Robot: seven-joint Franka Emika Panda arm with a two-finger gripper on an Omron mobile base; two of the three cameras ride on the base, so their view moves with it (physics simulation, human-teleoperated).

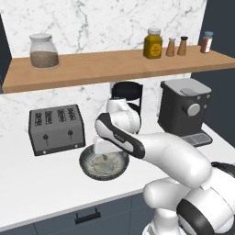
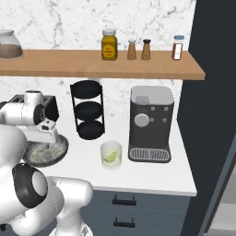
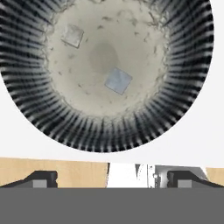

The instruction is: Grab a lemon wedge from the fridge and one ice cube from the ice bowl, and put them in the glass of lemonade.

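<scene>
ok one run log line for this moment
phase: over ice bowl | fingers: open, empty | ice cube in bowl, unpicked | lemon wedge in glass of lemonade

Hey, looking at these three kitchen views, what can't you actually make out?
- Ice bowl, left base view: far side hidden by the arm; gripper there too.
- Ice bowl, right base view: mostly behind the hand.
- Ice bowl rim, hand view: top cut off by the edge.
- Glass: green piece inside too small to identify.
- Fridge: cut off at the right edge.

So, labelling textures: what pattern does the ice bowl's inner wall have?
The ice bowl has black-and-white radial stripes around a speckled beige floor; the hand view shows it best.
</scene>
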